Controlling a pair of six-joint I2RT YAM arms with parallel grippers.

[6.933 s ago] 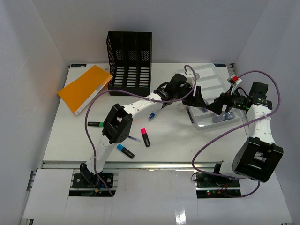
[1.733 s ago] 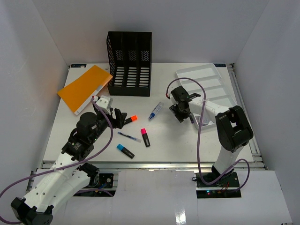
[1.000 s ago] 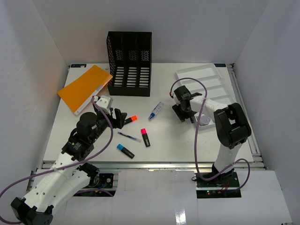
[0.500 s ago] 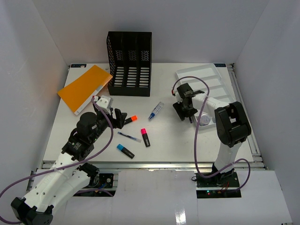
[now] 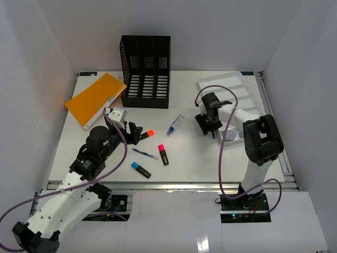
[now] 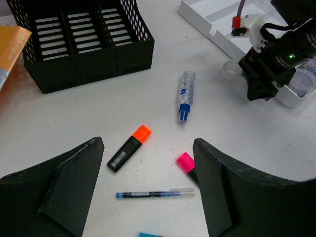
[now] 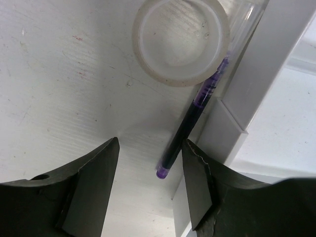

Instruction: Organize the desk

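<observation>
The desk point(image 5: 192, 158) fills the middle of the top view. It is a white worktop closed in by white walls, with a metal rail along its lower edge, and small things lie loose on it. A black file rack point(image 5: 145, 69) stands at the upper middle, and an orange notebook point(image 5: 95, 99) lies at the upper left. A white tray point(image 5: 239, 84) with compartments sits at the upper right; I judge that the small things belong there.

The left gripper point(image 6: 146, 145) waits with its jaws spread wide, framing the orange marker point(image 6: 129, 148). The pink marker point(image 6: 186, 162), a thin blue pen point(image 6: 155, 194) and a clear tube with a blue cap point(image 6: 184, 96) are near, but the gripper is idle, held high and pointing nearly level.

The right gripper point(image 7: 150, 143) is also spread and holds nothing. It is low over a purple pen point(image 7: 190, 118) that lies on the worktop, pressed along the outer wall of the tray, with a ring of clear tape point(image 7: 180, 42) just beside its upper end. The wall leaves little room for one jaw — probably the pen must first be drawn away from it, or one jaw may strike the tray.
</observation>
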